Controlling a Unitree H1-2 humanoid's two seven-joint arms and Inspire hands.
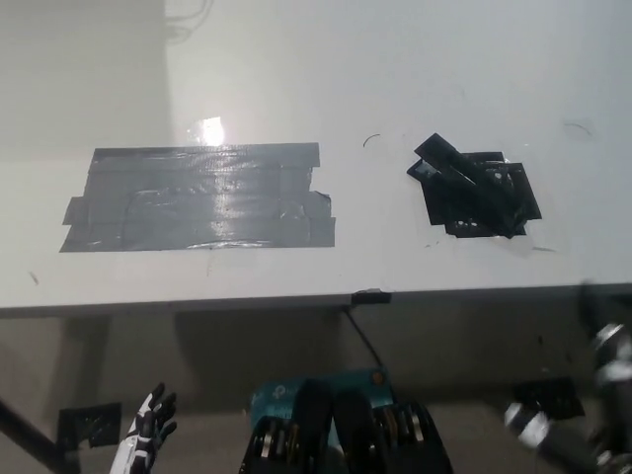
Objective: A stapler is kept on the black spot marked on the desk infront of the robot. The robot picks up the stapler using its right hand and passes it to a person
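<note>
Worktop point(296, 59): big white surface filling most of the head view, front edge running across the frame a bit below the middle, some glare on it near the top of the grey tape.

Black spot point(484, 197): patch of overlapping black tape strips on the right side of the worktop, kinda messy at the edges.

Stapler point(464, 170): black, long and narrow, lying on the black spot. It sits slanted, with one end poking past the upper left corner of the patch onto the white. Black on black, so the far end is hard to make out.

Grey tape point(197, 197): a wide rectangle of silvery strips on the left half of the worktop, well apart from the black spot, shiny and wrinkled.

Left hand point(148, 427): the white one with dark fingers, down at the lower left, below the worktop's front edge, just resting there. Fingers are spread apart and it's holding nothing.

Right hand point(604, 395): black, at the far right edge below the worktop, blurry and partly cut off by the frame. Can't tell from this how the fingers are set. It's well apart from the stapler and touching nothing on top.

Cable point(365, 336): thin dark line dropping from a small black clip on the worktop's front edge.

Floor point(89, 425): a bit of black tape stuck down at the lower left, near the left hand.
</note>
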